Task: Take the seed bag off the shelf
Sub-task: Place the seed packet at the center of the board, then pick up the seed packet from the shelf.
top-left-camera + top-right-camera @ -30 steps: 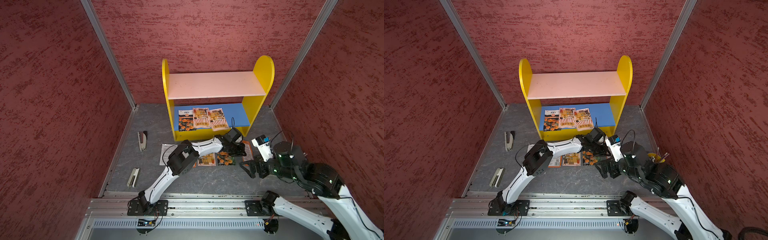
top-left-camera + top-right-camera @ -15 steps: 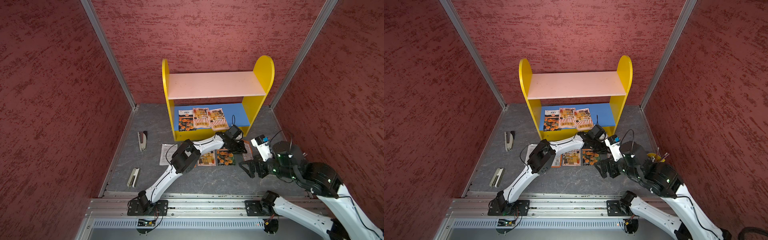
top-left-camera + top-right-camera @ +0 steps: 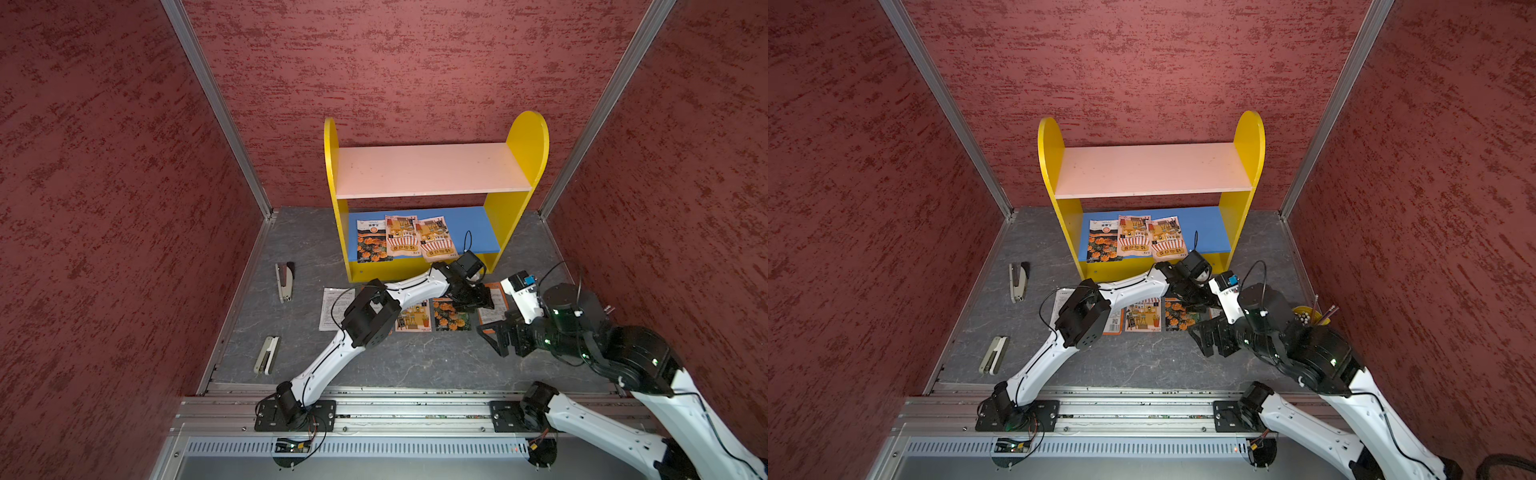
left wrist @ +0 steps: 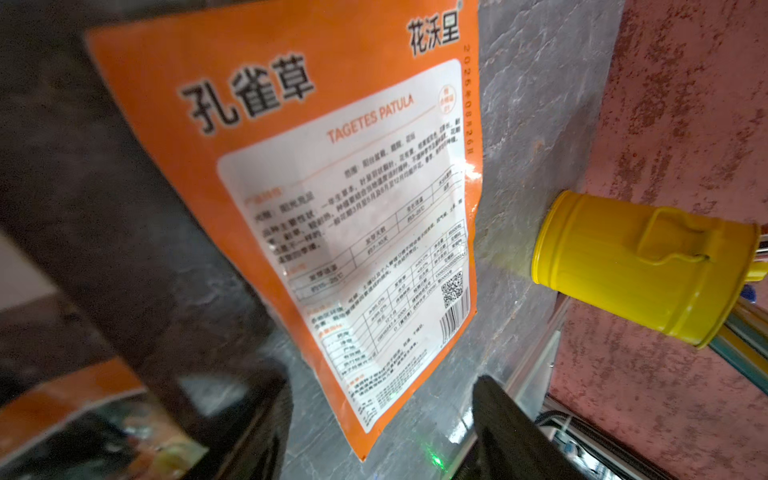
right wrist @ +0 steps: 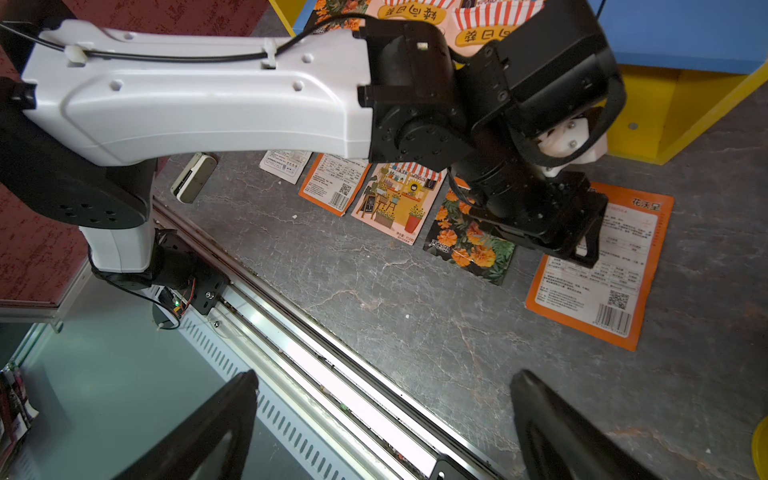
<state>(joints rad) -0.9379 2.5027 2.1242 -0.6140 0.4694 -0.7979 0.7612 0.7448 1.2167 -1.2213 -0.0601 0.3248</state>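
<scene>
Seed bag (image 4: 332, 208), orange with white printed label, lies flat; left fingers (image 4: 511, 428) and right fingers (image 5: 561, 428) spread.

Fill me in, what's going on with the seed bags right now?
The left gripper hangs open over an orange seed bag that lies flat on the floor in front of the shelf, beside four other packets. Three bags are still on the shelf's blue lower board. The right gripper hovers open nearby, holding nothing.
</scene>
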